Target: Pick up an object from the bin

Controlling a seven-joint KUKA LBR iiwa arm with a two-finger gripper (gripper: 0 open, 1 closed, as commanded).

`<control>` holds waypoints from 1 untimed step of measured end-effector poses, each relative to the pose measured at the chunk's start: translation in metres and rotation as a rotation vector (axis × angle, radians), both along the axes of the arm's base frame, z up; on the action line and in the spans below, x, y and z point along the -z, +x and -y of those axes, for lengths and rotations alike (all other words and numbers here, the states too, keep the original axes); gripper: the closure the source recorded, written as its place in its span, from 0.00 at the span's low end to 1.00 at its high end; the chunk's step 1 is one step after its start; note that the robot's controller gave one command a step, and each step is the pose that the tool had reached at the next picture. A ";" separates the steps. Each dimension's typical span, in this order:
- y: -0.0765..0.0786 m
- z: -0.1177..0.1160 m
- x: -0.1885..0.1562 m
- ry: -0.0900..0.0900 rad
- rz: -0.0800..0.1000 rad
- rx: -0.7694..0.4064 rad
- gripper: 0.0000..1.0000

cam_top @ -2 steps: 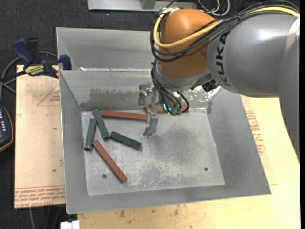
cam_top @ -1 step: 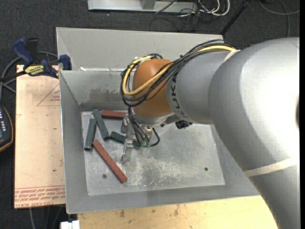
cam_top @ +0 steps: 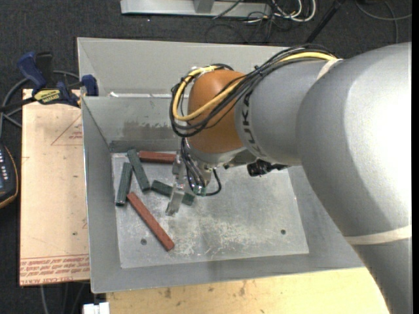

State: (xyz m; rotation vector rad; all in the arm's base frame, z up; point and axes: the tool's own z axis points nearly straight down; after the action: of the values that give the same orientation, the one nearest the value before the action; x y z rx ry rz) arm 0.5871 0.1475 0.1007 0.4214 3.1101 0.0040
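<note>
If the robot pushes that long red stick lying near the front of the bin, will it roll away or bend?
Probably not roll: the long red stick looks flat-sided, like a bar, and lies flat on the bin floor, so it would likely slide or spin. It looks straight and stiff, so it probably won't bend.

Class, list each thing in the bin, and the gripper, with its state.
Long red-brown bar: lying flat, diagonal, front left of the bin.
Short red-brown bar: lying flat by the back wall.
Left grey-green bar: lying flat near the left wall.
Second grey-green bar: lying flat, slanted, beside it.
Small dark green block: lying flat, beside the gripper.
Gripper: low over the bin floor.
</note>
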 end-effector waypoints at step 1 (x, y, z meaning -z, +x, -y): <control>-0.003 -0.005 0.001 0.000 -0.002 0.193 0.00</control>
State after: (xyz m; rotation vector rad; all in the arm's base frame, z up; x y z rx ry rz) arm 0.5843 0.1530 0.0999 0.7197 3.0567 0.0034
